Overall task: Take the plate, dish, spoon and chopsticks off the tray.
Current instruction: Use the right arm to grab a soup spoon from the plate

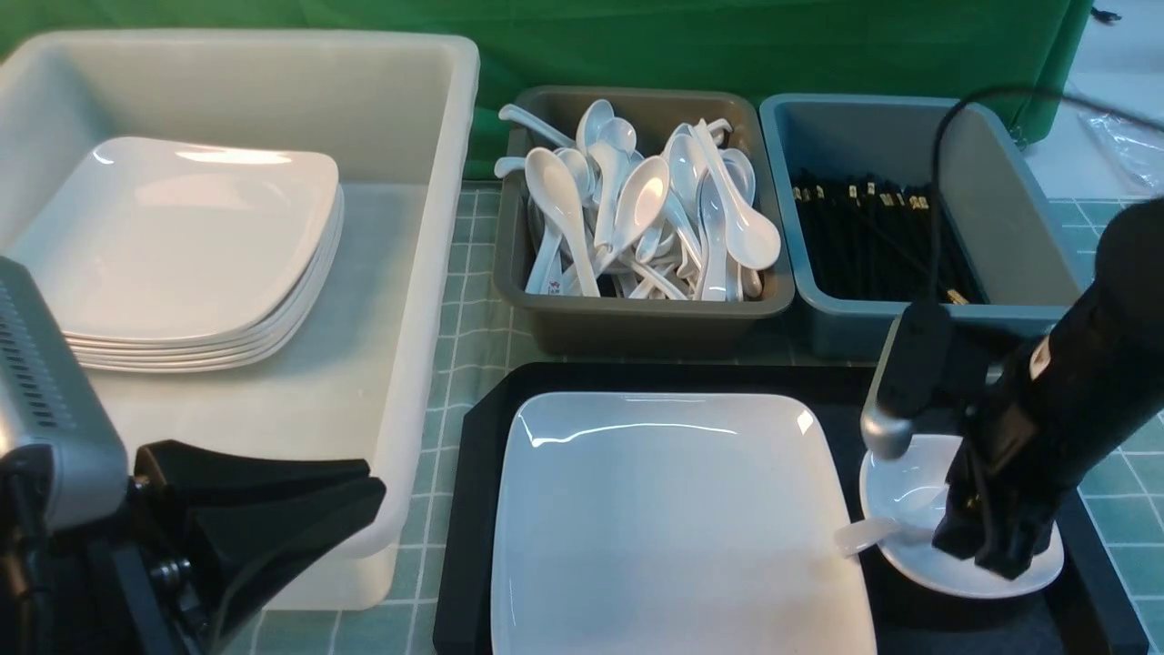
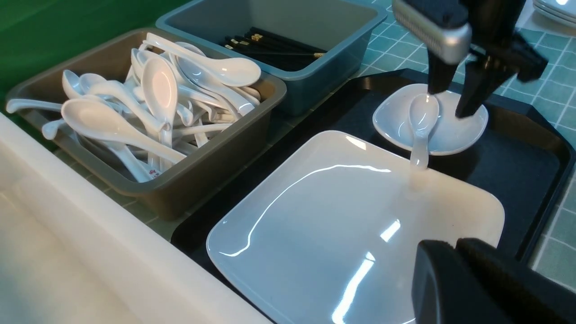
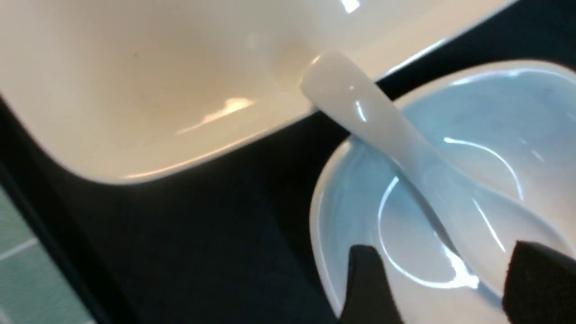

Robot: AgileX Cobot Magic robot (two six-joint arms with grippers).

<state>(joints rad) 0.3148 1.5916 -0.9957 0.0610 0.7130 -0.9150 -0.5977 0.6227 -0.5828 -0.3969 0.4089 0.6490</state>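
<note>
- Two black fingers of the right gripper stand wide apart astride the spoon, gripping nothing.
- The spoon lies in the dish at the tray's right end, its handle reaching to the plate's rim.
- Best done, I judge, by lowering squarely, pinching the deep bowl and lifting straight, so the dish isn't dragged.
- The plate fills the middle of the tray; no chopsticks show on the tray.
- The left gripper, left of the tray, looks closed and empty.
- Beyond the tray, one spoon in the spoon bin bears a small red mark, unreadable.
</note>
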